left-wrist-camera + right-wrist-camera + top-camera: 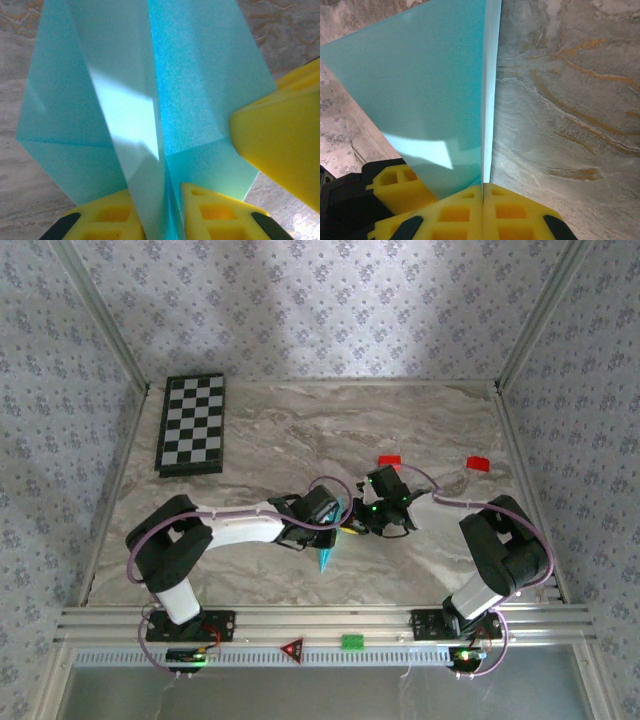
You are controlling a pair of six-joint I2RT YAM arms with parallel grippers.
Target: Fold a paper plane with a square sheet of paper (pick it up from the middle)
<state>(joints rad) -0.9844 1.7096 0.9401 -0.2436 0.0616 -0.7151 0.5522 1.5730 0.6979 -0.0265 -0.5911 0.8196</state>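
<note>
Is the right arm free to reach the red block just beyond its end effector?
Probably not yet. The red block lies close with nothing between, but the right end effector is shut on the paper plane, so it would have to let go first.

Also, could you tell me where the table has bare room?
The table is bare between the chessboard and the red blocks, and along the near edge between the left arm and right arm. The centre is crowded: the left fingers and right fingers meet at the paper plane.
</note>
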